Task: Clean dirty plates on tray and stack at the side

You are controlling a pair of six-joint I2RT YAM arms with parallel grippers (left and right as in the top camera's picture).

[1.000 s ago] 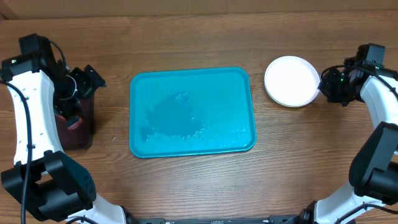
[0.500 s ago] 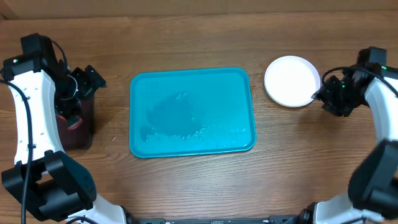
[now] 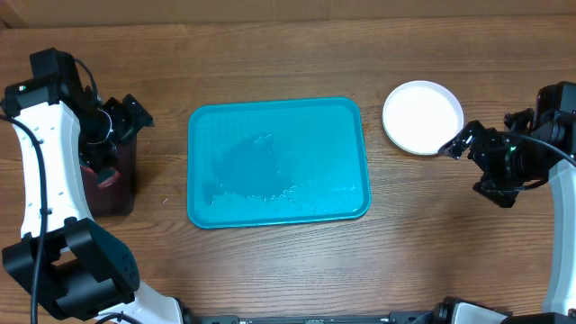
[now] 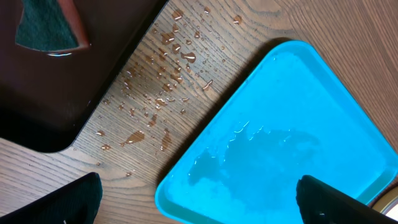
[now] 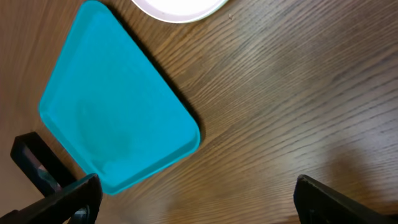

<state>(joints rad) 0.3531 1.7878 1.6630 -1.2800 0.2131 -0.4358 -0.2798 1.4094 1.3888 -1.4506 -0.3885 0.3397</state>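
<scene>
the teal tray [image 3: 277,162] is seen bare in the middle of the table. only a film of water is left on it, no plates at all. a white plate [image 3: 422,117] is parked on the wood just off the tray's far right corner, near the rim but not touching it (whether the blue and green ones are tucked under it can't be told, since only the white top is shown). the right gripper [image 3: 466,160] is held well above the table, off to that plate's right, jaws spread wide and nothing caught between them. there's no contact with the rim. the left gripper [image 3: 115,135] is hung over the dark maroon tray [image 3: 121,193], where a sponge [image 4: 46,25] is lying, and its jaws are also wide apart and empty. water drops [image 4: 161,93] are scattered on the table between the two trays.

so the stacking step is judged as good as done. what's called for next is the right arm being drawn back.
</scene>
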